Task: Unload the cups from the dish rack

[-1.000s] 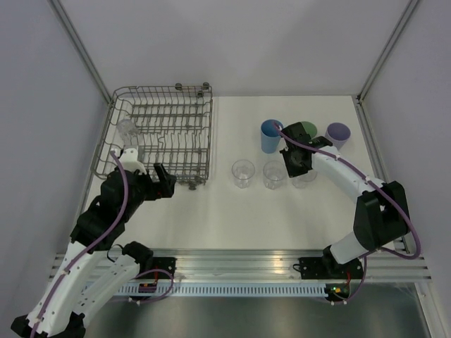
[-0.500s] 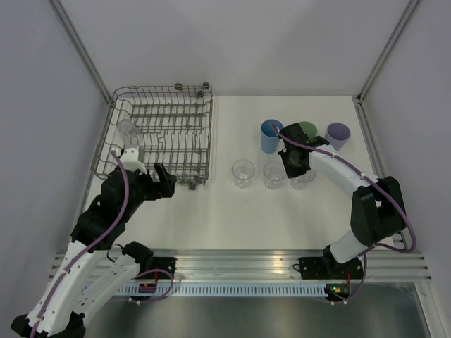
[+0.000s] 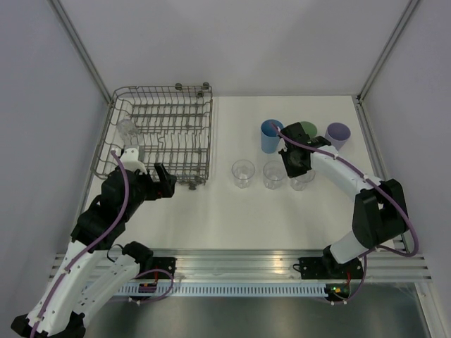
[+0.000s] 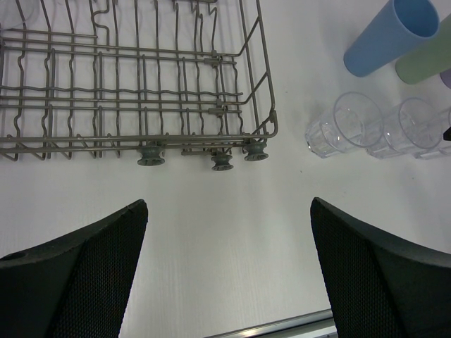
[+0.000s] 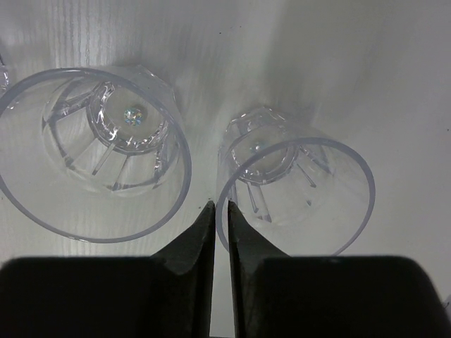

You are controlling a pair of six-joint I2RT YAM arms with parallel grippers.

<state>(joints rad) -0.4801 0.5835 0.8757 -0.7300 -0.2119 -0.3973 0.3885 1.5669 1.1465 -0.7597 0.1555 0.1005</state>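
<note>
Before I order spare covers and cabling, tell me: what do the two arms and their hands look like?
The left arm and right arm have white links and black joint housings, each with a purple cable running along it. The left hand has broad black fingers with a mesh-textured face. The right hand has matte black fingers tapering to points.

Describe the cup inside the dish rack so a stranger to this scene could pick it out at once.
Find the grey wire dish rack at the far left of the table. Against its left wall sits one clear cup. It alone is among the wires; every other cup stands outside, to the right.
</note>
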